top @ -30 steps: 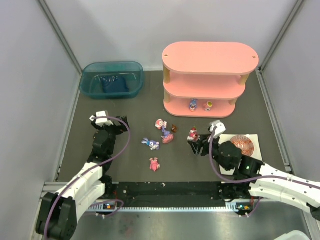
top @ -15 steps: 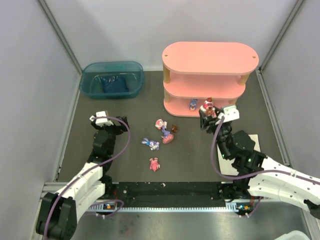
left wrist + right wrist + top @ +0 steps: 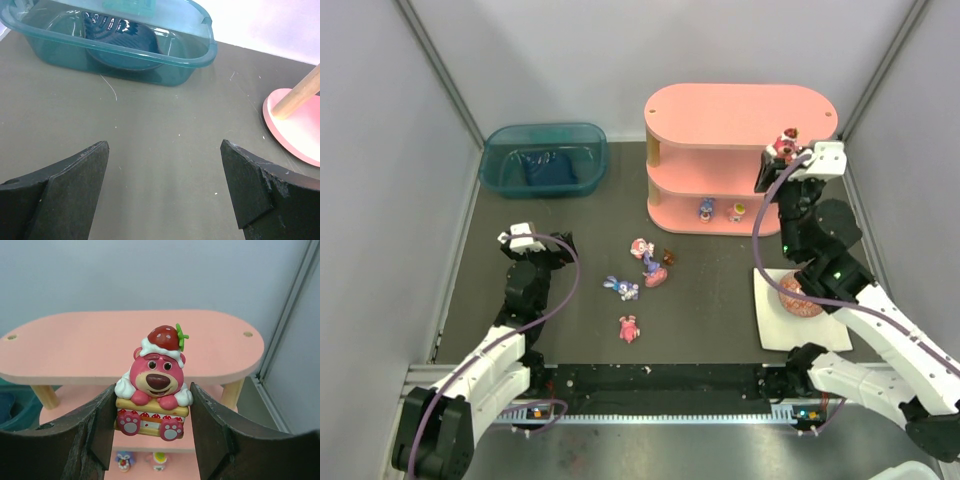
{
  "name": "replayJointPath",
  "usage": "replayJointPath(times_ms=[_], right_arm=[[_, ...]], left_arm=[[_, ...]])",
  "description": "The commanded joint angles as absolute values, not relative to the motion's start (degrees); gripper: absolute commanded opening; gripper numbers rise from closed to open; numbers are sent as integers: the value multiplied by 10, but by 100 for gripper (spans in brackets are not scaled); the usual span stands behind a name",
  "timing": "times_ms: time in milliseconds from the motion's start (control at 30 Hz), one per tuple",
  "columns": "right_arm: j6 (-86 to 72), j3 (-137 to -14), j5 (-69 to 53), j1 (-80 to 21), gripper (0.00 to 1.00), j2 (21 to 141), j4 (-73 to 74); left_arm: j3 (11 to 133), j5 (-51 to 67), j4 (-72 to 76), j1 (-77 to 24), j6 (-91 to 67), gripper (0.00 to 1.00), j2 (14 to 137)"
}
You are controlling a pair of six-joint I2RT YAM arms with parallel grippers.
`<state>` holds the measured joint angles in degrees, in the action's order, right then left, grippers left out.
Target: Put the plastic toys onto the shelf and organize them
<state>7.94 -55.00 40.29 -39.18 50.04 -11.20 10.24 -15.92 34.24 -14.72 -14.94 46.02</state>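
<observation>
The right gripper (image 3: pixel 153 426) pinches the pink bear (image 3: pixel 158 380) by its flat sides; it looks hard, light, slippery. The left gripper (image 3: pixel 162 185) is spread.

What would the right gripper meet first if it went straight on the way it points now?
Probably the shelf's top board: the right gripper, shut on the pink bear toy, faces its front edge. Depth is unclear; it might pass just above.
</observation>
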Motion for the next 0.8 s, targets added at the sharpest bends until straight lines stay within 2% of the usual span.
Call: replayJointPath(times_ms=[0, 100, 400, 767], right_arm=[[56, -641, 308, -342, 0, 525, -44], [50, -696, 270, -313, 0, 553, -2], [41, -757, 214, -222, 0, 612, -6], [45, -692, 194, -173, 0, 657, -157]], left_arm=[[105, -162, 361, -147, -152, 99, 461], [105, -160, 361, -147, -151, 99, 461], [107, -159, 361, -148, -153, 99, 462], [105, -161, 365, -147, -157, 99, 463]])
